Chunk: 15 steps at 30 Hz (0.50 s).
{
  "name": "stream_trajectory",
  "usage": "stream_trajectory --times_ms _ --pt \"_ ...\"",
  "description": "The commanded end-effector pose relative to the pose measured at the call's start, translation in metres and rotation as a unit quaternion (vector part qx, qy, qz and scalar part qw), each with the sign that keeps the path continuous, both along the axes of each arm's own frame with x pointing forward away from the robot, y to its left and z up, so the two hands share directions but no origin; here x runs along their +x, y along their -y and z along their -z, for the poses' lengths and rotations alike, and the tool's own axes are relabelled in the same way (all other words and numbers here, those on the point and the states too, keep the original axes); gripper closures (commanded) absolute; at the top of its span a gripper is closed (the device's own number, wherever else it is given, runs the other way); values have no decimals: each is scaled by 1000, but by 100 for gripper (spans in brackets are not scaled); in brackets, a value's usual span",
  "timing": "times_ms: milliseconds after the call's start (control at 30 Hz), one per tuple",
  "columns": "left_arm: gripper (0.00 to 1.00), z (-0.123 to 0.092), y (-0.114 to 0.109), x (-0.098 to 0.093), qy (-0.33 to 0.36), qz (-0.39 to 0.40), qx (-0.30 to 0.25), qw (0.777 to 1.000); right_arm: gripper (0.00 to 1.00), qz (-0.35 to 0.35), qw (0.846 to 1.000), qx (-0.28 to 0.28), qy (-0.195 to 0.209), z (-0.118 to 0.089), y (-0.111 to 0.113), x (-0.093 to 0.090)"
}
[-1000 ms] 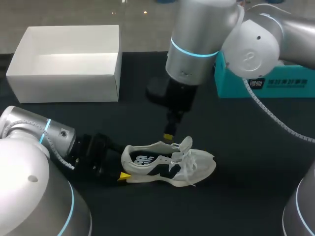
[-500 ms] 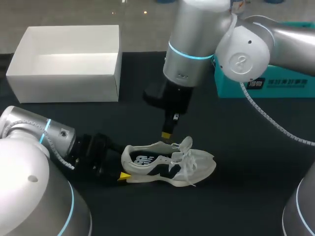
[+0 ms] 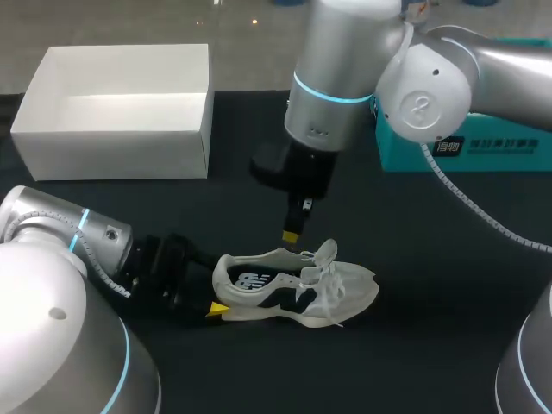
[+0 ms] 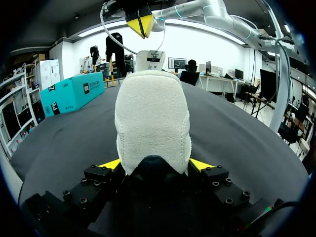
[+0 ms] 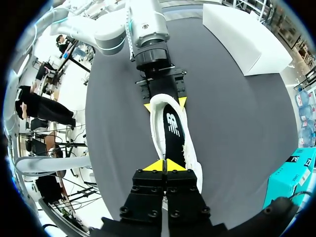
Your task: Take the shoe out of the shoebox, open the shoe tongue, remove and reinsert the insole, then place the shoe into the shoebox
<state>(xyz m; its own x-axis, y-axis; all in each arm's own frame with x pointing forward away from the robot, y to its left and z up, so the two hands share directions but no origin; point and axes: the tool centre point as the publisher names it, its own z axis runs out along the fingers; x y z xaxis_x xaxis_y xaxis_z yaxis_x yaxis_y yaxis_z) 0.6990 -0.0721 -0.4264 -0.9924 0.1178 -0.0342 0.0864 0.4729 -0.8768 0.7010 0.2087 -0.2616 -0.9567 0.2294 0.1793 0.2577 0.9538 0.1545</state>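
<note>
Our left gripper (image 4: pixel 155 164) pinches the sneaker (image 3: pixel 293 289) by its heel. Our right gripper (image 5: pixel 167 165), tips pressed together, hangs over the insole (image 5: pixel 173 131). Descending closed, we risk snagging the laces (image 3: pixel 326 259).

Your white shoe (image 3: pixel 293 289) stands upright on the desk (image 3: pixel 414 259), dark insole (image 5: pixel 174 129) inside; the open white shoebox (image 3: pixel 112 153) sits well apart.

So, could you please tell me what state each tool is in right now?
Left tool: shut on the heel of the white fabric sneaker.
Right tool: shut, empty.

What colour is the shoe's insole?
Insole: black with a white mark; right wrist view shows it best.
</note>
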Motion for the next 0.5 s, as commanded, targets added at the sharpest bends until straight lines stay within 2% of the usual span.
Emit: stream_trajectory --times_ms 33,500 --pt "100 10 4 -5 0 -1 2 1000 100 -4 1000 -2 2 6 -6 2" --pt "100 10 4 -5 0 -1 2 1000 100 5 1000 -17 3 40 -6 6"
